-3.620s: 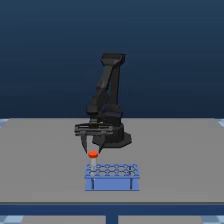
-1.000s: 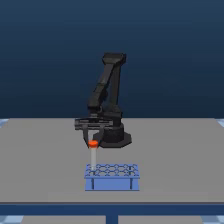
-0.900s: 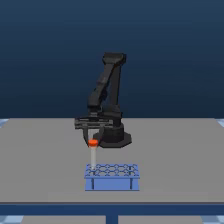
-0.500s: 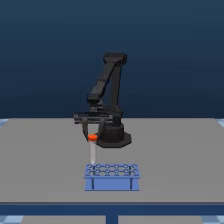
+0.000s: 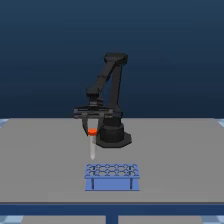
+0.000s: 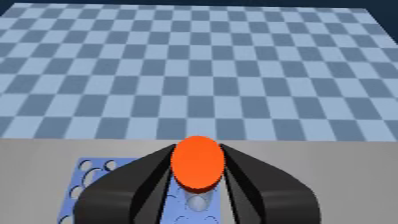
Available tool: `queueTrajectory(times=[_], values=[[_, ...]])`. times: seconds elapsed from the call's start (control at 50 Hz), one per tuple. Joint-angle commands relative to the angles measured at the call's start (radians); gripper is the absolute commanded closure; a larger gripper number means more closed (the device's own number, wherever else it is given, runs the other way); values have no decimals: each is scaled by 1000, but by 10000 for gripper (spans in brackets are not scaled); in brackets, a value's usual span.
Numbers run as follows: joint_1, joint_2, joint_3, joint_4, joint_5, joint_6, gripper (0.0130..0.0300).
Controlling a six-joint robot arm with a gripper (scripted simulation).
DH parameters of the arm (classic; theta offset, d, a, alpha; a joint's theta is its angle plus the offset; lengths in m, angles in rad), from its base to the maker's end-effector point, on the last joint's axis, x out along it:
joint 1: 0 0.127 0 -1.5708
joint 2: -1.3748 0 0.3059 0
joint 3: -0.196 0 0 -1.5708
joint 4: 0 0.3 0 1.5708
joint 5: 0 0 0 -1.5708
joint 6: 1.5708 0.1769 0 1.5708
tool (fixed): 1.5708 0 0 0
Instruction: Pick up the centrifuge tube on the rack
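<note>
Orange-capped centrifuge tube (image 5: 92,142) — gripper (image 5: 92,131) hides its sides.

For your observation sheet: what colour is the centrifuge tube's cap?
Orange-red; the centrifuge tube's cap shows best in the wrist view.

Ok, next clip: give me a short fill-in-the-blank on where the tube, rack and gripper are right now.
1. The gripper is shut on the centrifuge tube just at its ____ cap.
2. The tube hangs ____ the rack, clear of its holes.
3. In the exterior view the tube is over the rack's ____ end.
4. The rack's colour is light ____.

Missing words: orange-red; above; left; blue
</note>
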Motion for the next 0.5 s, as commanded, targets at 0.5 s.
queueTrajectory(times=[0.5], values=[[0, -10, -17, -66, -19, 84, 300]])
